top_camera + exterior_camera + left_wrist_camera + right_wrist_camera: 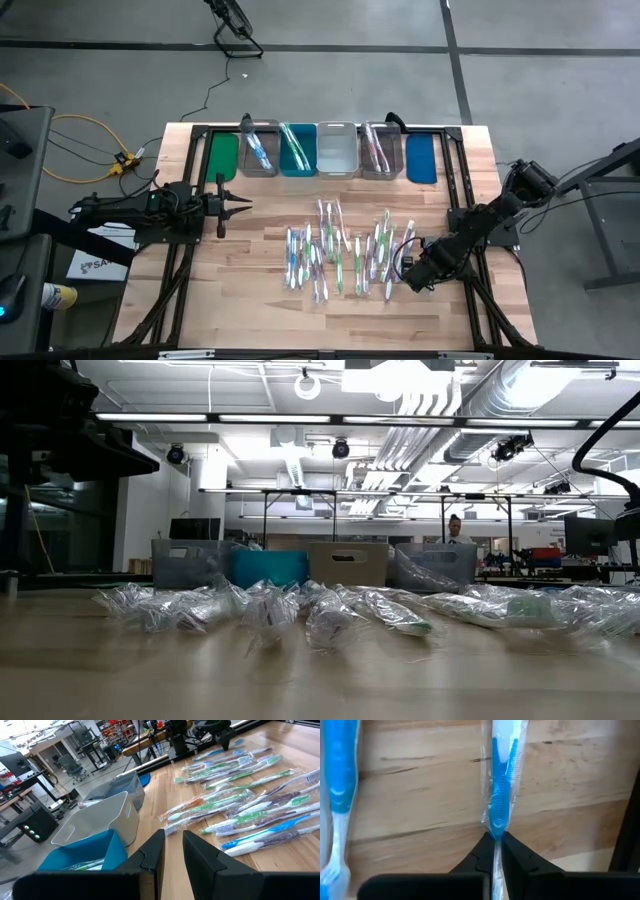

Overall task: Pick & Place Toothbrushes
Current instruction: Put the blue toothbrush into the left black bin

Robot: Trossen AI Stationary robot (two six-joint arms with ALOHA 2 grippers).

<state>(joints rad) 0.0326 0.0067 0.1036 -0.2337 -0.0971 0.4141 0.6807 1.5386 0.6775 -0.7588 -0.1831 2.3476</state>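
At the table's left side the left arm lies over the frame with its left gripper (243, 208) pointing toward the middle, touching nothing; in its wrist view the two dark fingers (150, 857) stand a little apart with only a narrow gap between them and nothing in it. Along the far edge runs a row of bins and flat pieces: a flat green piece (222, 155), a grey bin (259, 148) with a few brushes inside, a teal bin (298, 150) with some more, a pale bin (337, 150), a clear bin (381, 149) holding several, and a flat blue piece (421, 158). In front of them, on the bare wooden table (240, 290), the toothbrushes (335, 250) lie in a loose spread, each in a clear wrapper, mostly lengthwise toward the bins. At the right end of that spread the right gripper (408, 262) is down at the tabletop, its fingers pressed together on the blue toothbrush (501, 790), pinching the wrapped handle between the tips. Another blue brush (339, 775) lies just beside it on the wood.
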